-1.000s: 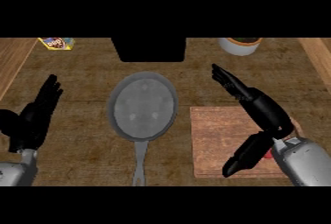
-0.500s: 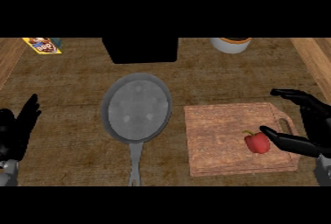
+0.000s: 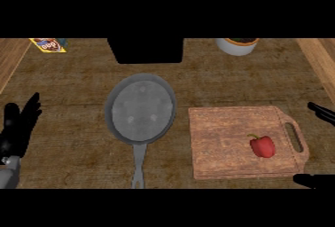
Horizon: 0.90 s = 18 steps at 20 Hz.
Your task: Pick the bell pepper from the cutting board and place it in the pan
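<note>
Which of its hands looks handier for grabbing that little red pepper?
The right robot hand, probably. The red bell pepper lies on the wooden cutting board at the right side, while the left robot hand rests open far left, to the left of the grey metal pan.

Only one thing carried any print: a small yellow and blue packet (image 3: pixel 48 45) lay at the far left corner of the worktop (image 3: pixel 72 88). Its markings were too small and blurred to read. No other text, number or sign could be made out.
</note>
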Motion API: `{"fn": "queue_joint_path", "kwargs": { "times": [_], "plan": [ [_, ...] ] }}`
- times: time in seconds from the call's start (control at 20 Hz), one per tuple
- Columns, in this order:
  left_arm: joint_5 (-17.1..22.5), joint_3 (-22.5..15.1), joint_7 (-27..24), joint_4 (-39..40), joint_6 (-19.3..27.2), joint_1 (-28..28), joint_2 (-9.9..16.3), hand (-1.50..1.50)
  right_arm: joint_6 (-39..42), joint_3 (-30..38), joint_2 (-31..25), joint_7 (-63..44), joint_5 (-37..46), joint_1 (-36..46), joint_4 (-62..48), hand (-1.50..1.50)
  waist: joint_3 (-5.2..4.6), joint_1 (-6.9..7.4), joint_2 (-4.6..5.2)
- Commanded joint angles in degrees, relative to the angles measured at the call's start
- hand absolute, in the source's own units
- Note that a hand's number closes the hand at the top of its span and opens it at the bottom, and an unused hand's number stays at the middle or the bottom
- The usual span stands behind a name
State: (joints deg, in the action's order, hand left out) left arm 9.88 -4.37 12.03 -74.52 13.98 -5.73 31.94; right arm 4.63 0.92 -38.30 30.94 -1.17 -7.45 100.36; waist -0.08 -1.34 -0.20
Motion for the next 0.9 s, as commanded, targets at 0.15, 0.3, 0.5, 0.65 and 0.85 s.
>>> {"fn": "queue_joint_path", "kwargs": {
  "times": [0.15, 0.3, 0.5, 0.65, 0.85],
  "plan": [
    [-1.1, 0.1, -2.1, 2.5, 0.1, -0.2, -1.0, 0.00, -1.9, -3.0, -10.4, -16.7, 17.4, -1.1, 9.3, -1.50, -0.20, 0.65, 0.19],
    [-0.4, -0.2, 0.3, 0.0, -0.6, 0.3, -0.9, 0.00, 2.0, -5.5, -14.8, -29.7, 22.1, 1.8, 14.8, -1.50, -0.27, 1.91, 0.11],
    [-1.7, -0.5, 1.2, 0.9, 0.1, -1.9, -1.3, 0.00, 5.0, -13.1, -14.9, -40.2, 31.2, 0.8, 21.2, -1.50, -0.10, 1.40, 0.18],
    [-2.2, -1.5, 1.1, -0.4, -0.3, -0.7, -2.7, 0.00, 9.9, -17.2, -14.1, -48.0, 35.0, 5.6, 21.6, -1.50, -0.02, 2.26, 0.23],
    [-2.5, 0.7, -0.9, 2.1, -1.8, -1.6, -1.6, 0.00, 16.0, -23.0, -10.3, -54.5, 38.8, 9.4, 19.7, -1.50, 0.01, 2.13, 0.33]
  ]
}}
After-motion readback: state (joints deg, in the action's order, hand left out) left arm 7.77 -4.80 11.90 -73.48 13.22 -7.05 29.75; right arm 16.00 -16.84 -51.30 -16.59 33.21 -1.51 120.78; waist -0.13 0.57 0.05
